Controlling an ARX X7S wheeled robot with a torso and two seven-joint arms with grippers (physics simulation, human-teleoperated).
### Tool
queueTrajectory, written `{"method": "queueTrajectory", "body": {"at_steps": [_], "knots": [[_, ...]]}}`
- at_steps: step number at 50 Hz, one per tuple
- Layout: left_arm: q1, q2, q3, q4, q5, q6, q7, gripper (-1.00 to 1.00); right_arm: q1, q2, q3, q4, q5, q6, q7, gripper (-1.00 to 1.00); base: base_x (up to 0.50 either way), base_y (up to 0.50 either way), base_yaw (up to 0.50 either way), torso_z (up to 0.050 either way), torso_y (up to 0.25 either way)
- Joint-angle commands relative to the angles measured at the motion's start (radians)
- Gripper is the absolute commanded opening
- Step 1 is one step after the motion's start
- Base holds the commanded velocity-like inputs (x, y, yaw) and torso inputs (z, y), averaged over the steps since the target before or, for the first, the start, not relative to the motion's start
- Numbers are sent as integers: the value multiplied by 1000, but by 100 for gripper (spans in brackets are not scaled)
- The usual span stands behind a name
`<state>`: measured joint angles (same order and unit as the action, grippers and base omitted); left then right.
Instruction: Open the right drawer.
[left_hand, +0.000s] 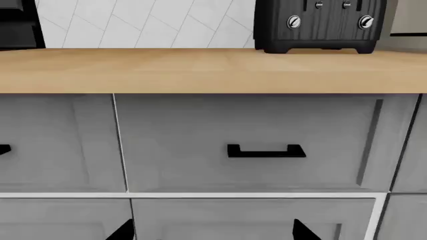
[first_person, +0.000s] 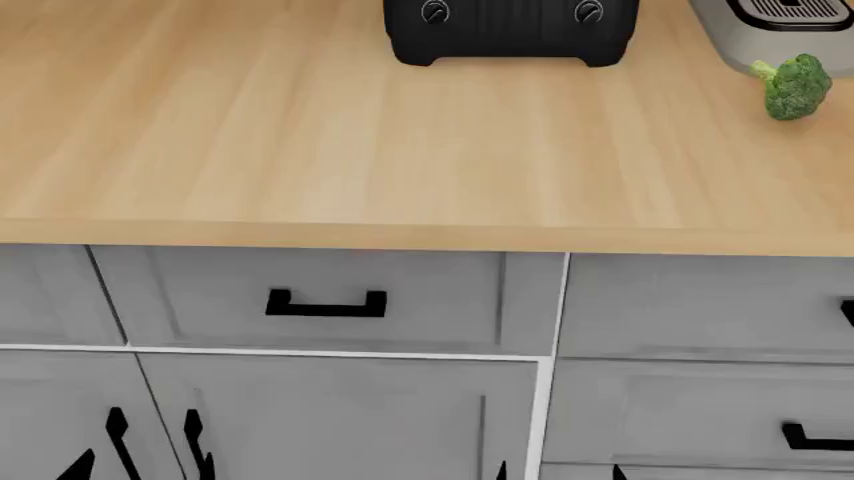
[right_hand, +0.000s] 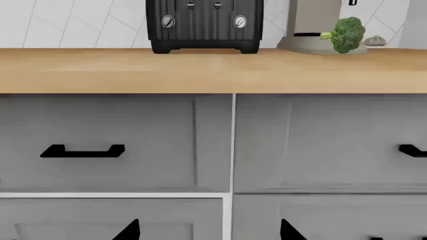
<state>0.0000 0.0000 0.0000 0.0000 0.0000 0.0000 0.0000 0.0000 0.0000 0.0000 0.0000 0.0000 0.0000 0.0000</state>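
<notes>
Two pincers, both spread wide: your left pincer (left_hand: 213, 232) faces the narrower drawer (left_hand: 253, 142) under the black toaster (left_hand: 320, 25), your right pincer (right_hand: 208, 232) faces the seam beside the right drawer (right_hand: 327, 142), which sits shut under the counter (right_hand: 213, 70), roughly below the broccoli (right_hand: 345, 34).

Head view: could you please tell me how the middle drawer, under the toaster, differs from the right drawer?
The middle drawer shows whole, with the middle handle centred; the right drawer runs off the picture, only the right handle tip showing. The right drawer looks wider, its handle lying farther from their shared seam. Both are shut, light grey, with recessed panels.
</notes>
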Motion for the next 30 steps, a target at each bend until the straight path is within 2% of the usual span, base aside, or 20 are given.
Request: {"method": "queueTrajectory", "body": {"at_steps": [1,30], "knots": [[2,-14,15,7,-14,-5,-15,100,0,9,-13,0,0,0,13,100,0,0,0,0,0],[-1,-76,95,-9,-59,18,-80,100,-2,69,-73,-15,89,5,92,100,0,0,0,0,0]]}}
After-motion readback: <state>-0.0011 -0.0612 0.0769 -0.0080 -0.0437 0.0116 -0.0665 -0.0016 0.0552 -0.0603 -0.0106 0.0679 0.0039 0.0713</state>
